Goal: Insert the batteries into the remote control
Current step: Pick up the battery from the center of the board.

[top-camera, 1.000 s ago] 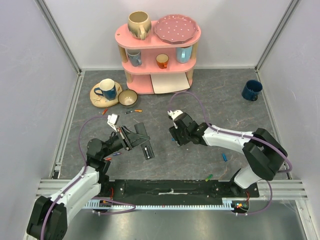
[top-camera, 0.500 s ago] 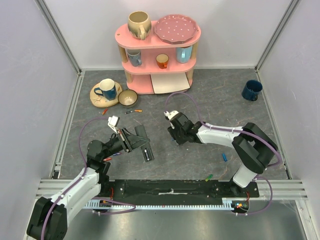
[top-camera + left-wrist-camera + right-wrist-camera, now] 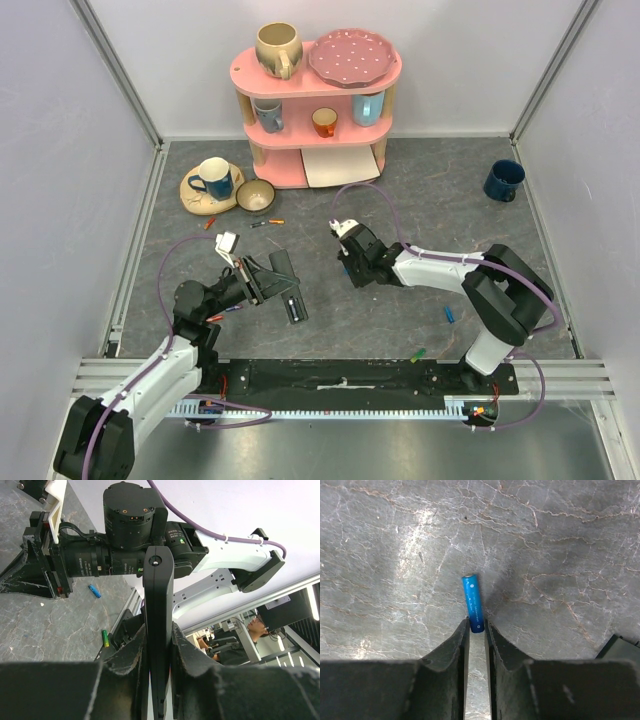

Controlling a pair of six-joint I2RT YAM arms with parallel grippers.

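Right tool (image 3: 476,629) nips just one end of the small blue cylindrical battery (image 3: 472,597) — it may swivel out; left tool (image 3: 159,645) clamps the slim black plastic remote (image 3: 158,590).

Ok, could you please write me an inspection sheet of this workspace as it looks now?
Surface: dark marbled table, nothing spilled seen.
Job's things: remote control in left gripper; blue battery in right gripper; loose blue battery, green battery, orange battery on the table.
Clutter: pink shelf with mugs and a plate; bowl; dark blue mug.
Grippers: left shut on the remote control; right shut on the blue battery's end.
Cables: purple cable arches over the right arm.
Surroundings: white walls; a person outside, in the left wrist view.
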